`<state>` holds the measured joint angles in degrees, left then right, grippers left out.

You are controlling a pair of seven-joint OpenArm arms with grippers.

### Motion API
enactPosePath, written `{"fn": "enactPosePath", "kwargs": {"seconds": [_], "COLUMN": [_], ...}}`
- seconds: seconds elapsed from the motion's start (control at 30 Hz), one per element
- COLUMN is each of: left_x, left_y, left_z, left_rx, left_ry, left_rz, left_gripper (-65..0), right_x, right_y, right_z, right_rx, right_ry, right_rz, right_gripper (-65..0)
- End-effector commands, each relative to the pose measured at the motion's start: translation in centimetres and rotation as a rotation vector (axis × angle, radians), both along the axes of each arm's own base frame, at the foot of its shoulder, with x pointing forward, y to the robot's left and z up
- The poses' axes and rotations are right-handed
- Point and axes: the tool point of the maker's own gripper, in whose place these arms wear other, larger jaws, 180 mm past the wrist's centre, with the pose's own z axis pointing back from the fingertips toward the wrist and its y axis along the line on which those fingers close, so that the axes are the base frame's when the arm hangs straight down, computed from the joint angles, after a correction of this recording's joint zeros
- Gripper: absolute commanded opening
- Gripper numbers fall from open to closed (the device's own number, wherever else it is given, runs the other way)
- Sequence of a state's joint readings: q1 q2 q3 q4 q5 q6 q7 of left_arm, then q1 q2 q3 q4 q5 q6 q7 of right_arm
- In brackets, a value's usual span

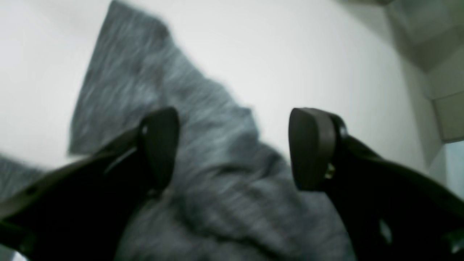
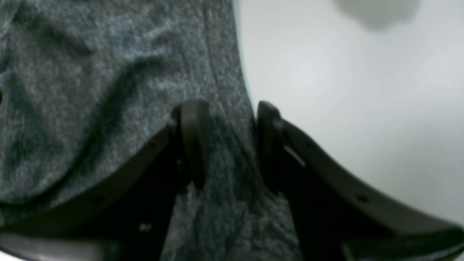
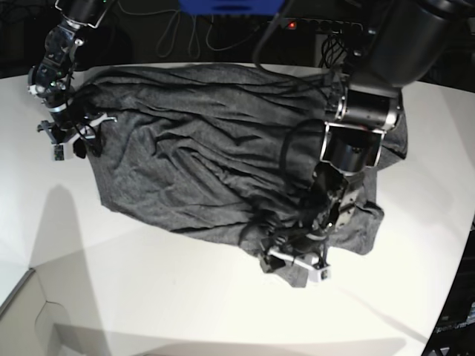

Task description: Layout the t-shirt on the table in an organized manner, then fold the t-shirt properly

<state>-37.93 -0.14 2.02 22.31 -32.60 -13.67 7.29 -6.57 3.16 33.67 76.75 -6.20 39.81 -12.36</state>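
On my left wrist view the left end effector (image 1: 233, 148) has its two dark fingers (image 1: 161, 145) wide apart, with t-shirt cloth showing between them. It hangs above a bunched part of the t-shirt (image 1: 203, 170), and the picture is blurred, so I cannot tell if the tips touch the cloth.

On my right wrist view the right end effector (image 2: 232, 145) has its fingers (image 2: 194, 139) set closer together, and a strip of the t-shirt (image 2: 108, 94) edge with its seam passes between them. I cannot tell if they really pinch this strip or only stand around it.

From the base view, the left end effector (image 3: 297, 261) is over the near right corner of the t-shirt (image 3: 200, 156), where the cloth is crumpled into a lump. The right end effector (image 3: 70, 141) is at the far left edge of the t-shirt.

The t-shirt lies spread but very wrinkled on the white surface (image 3: 148, 297), with many folds running across it. Bare surface (image 2: 344, 90) shows just beside the t-shirt edge, and also beyond the cloth in the left wrist view (image 1: 290, 54).
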Motion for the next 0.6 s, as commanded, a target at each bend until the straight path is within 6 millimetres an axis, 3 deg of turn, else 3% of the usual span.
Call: {"fn": "enactPosePath", "kwargs": {"seconds": [0.0,0.07,0.2,0.3,0.37,0.53,0.57], "left_x": [1.5,1.1,1.6,3.1,4.3,4.6,4.5], "left_y": [-0.1,0.1,1.0,1.1,1.0,3.7,4.6], "left_z": [2.1,1.3,2.1,5.4,9.7,20.1,21.4], "left_rx": [-0.011,-0.010,-0.021,-0.033,-0.072,-0.252,-0.296], "left_ry": [-0.055,-0.032,-0.081,-0.192,-0.306,-0.561,-0.588], "left_rz": [0.004,0.009,0.046,0.065,0.071,0.131,0.148], "left_gripper": [-21.5,-30.7,-63.0,-63.1,-64.7,-63.6,-62.8], "right_x": [-1.8,-1.8,-1.8,-1.8,-1.8,-1.9,-1.9], "right_y": [-0.3,-0.3,-0.5,-0.4,-0.4,-0.4,-0.4], "right_z": [-1.9,-1.9,-1.8,-1.9,-1.9,-1.9,-1.9], "right_rx": [-0.038,-0.038,-0.041,-0.040,-0.040,-0.041,-0.041], "right_ry": [0.118,0.118,0.118,0.118,0.118,0.123,0.123], "right_rz": [0.015,0.015,0.015,0.015,0.015,0.015,0.015], "right_gripper": [-43.2,-43.2,-43.2,-43.2,-43.2,-43.2,-43.2]}}
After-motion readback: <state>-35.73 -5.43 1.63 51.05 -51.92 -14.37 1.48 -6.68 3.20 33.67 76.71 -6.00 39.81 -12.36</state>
